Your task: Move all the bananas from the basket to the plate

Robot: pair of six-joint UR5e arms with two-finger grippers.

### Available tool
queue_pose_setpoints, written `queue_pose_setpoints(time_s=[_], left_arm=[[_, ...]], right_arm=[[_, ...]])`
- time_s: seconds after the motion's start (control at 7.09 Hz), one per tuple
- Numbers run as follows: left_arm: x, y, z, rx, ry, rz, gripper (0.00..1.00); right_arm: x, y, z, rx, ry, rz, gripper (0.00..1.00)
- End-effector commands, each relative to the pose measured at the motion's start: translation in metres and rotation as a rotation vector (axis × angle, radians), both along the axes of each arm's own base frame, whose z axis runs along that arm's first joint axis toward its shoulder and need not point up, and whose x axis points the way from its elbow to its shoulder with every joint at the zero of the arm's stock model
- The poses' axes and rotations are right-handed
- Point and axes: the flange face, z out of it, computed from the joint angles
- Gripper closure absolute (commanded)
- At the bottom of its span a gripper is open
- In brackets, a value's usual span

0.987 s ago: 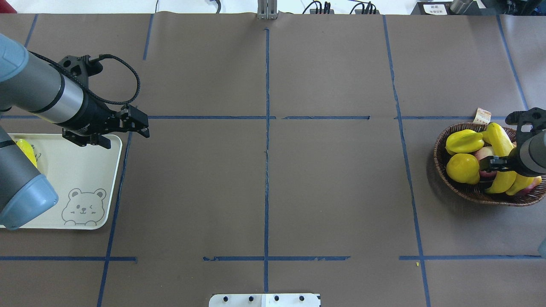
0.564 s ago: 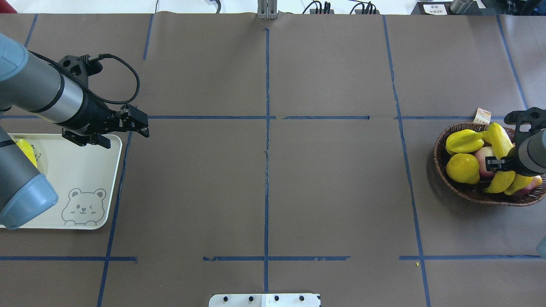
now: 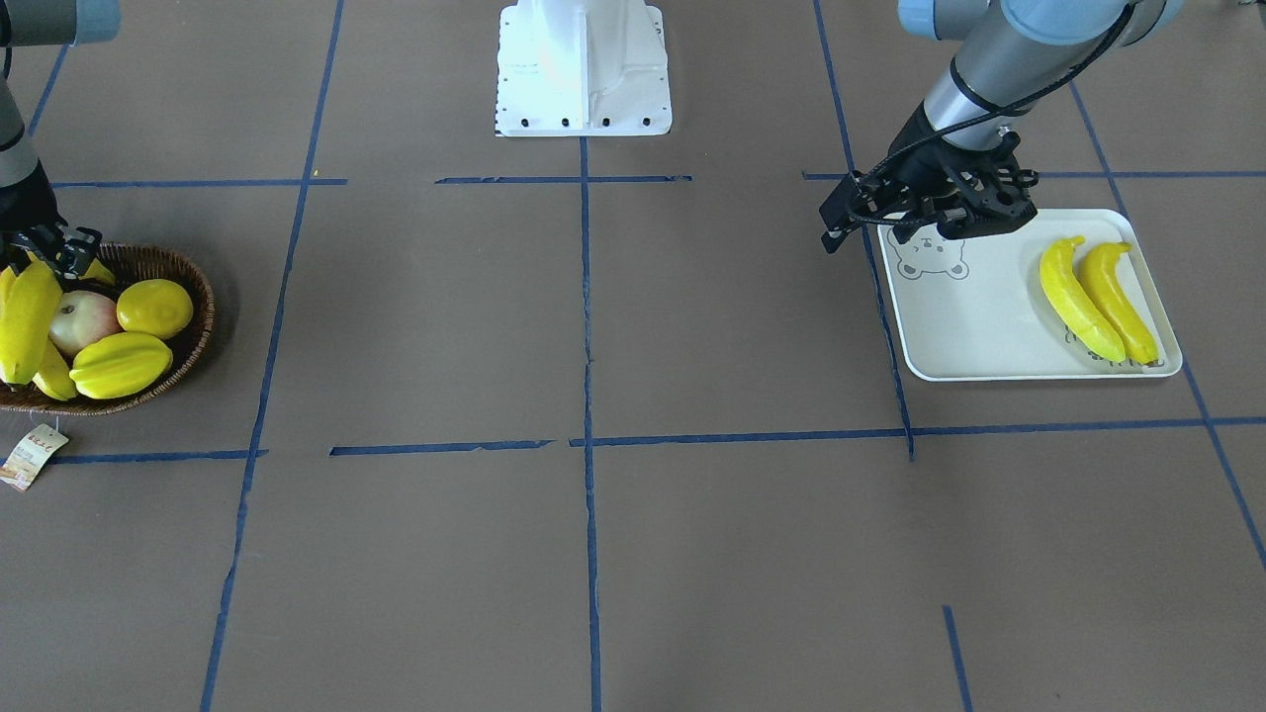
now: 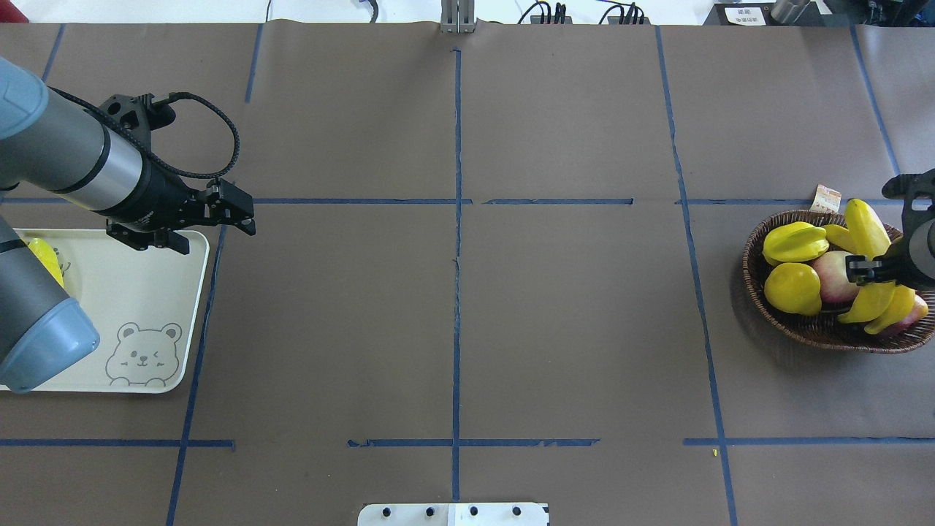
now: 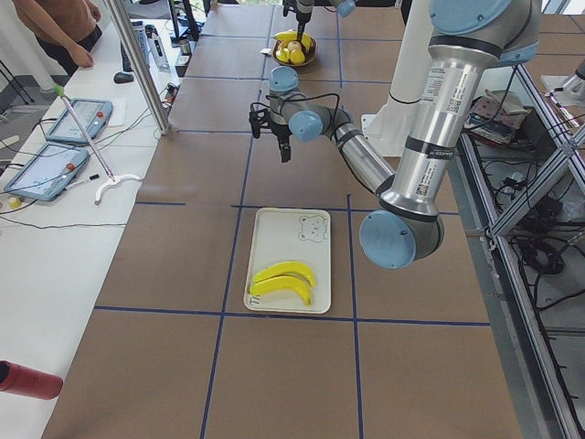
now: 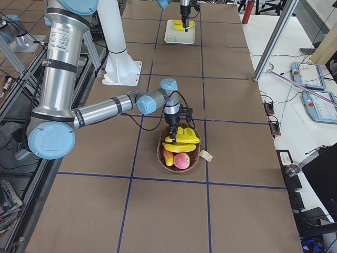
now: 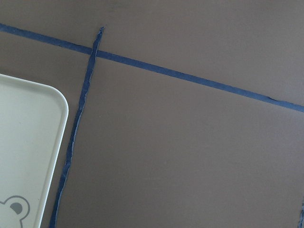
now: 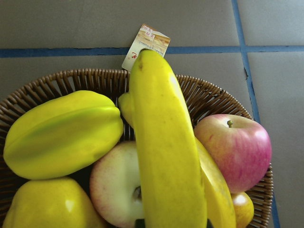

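right end effector [image 4: 862, 270] clamped on banana [image 4: 868, 228] over basket [image 4: 803, 332] rim; left end effector [image 4: 245, 215], open and empty.

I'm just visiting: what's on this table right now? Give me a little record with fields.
plate: two bananas lying side by side
basket: held banana, second banana, starfruit, lemon, apples
right gripper: shut on the held banana
left gripper: empty, over the table beside the plate's corner
left to move: both basket bananas
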Motion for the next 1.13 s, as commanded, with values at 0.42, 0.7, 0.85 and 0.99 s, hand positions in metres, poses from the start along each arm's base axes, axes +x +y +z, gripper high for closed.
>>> queue_pose_setpoints(time_s=[0.42,0.7,0.85,0.99], left_arm=[[0.002,0.001,-0.003,0.01,0.008,0.006,0.0],[0.007,0.0,-0.015,0.03,0.025,0.01,0.0],[0.009,0.0,-0.015,0.03,0.029,0.009,0.0],[0.012,-0.002,-0.033,0.033,0.074,-0.013,0.0]], right_arm=[[0.037,-0.013,-0.142,-0.014,-0.288,-0.147,1.0],[0.005,-0.04,-0.22,0.039,-0.487,-0.24,0.99],[-0.02,-0.049,-0.261,0.057,-0.537,-0.252,0.99],[-0.071,-0.041,-0.3,0.066,-0.564,-0.264,0.99]])
